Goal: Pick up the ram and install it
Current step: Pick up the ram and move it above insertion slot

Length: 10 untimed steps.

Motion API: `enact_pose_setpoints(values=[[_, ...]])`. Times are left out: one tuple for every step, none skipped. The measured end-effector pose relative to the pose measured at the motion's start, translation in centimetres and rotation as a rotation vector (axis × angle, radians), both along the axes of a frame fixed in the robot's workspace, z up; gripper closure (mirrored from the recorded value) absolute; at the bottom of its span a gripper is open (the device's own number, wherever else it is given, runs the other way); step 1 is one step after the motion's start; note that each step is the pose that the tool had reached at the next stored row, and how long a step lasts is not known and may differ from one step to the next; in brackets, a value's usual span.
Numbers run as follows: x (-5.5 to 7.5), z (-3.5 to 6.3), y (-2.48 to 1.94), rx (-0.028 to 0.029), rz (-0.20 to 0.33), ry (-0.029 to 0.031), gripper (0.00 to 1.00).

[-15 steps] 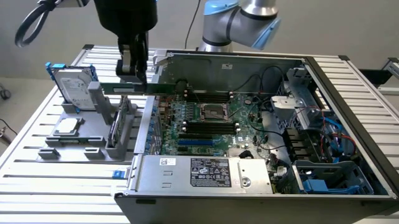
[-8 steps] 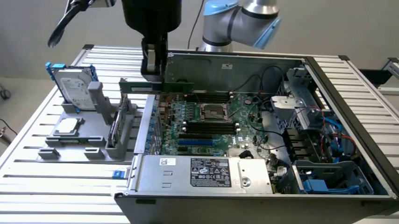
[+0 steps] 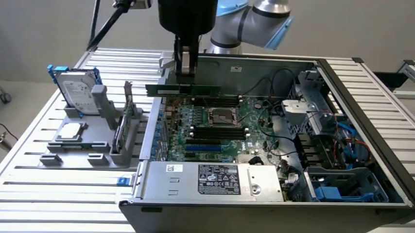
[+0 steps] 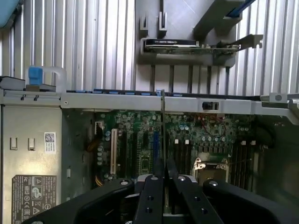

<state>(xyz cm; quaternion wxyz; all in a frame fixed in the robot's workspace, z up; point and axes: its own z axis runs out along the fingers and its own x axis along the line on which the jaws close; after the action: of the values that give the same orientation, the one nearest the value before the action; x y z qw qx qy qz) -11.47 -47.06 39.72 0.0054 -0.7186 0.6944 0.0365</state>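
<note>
The ram (image 3: 183, 90) is in the air, held by its upper edge with its long side level. In the exterior view it hangs high over the case, with its left end sticking out past the case's left rim. Its lower edge is not in any slot yet.

The gripper (image 3: 186, 80) comes down from above and is closed almost fully on the stick, near its middle. In the wrist view the two dark fingers (image 4: 152, 198) press the board from both sides. From there the ram is seen edge-on, as a thin line that runs in the same direction as the slots.

In my judgement the step in hand is to bring the stick exactly over one free slot. To do it well, the stick should stay parallel to the slot and not tilt along its length. Its notch should match the key in the slot, and the latches at the slot ends should be open; these details are too small to see here. Pressure should go straight down and evenly, because a thin board can bend or slip between the fingers.

Around this is the open computer case (image 3: 259, 63), with the power supply (image 3: 214, 179) at the near side. On the exterior view's left a grey holder (image 3: 77, 158) carries a hard drive (image 3: 77, 94)
</note>
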Motion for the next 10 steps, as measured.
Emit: enact_pose_setpoints(values=[[0.4,-0.09,0.20,-0.0002,0.000,0.0000,0.86],[0.7,-0.16,0.42,-0.0008,0.000,-0.0001,0.86],[1.0,-0.23,0.69,-0.0016,0.000,-0.0001,0.86],[1.2,-0.31,0.98,-0.0028,0.000,-0.0001,0.86],[1.5,-0.40,1.30,-0.0041,0.000,-0.0001,0.86],[1.8,-0.48,1.65,-0.0050,0.000,-0.0001,0.86],[2.0,-0.54,2.04,-0.0064,0.000,0.0000,0.86],[2.3,-0.62,2.44,-0.0077,0.000,-0.0001,0.86],[2.6,-0.71,2.81,-0.0091,0.000,-0.0001,0.86],[2.9,-0.80,3.19,-0.0107,0.000,-0.0001,0.86]])
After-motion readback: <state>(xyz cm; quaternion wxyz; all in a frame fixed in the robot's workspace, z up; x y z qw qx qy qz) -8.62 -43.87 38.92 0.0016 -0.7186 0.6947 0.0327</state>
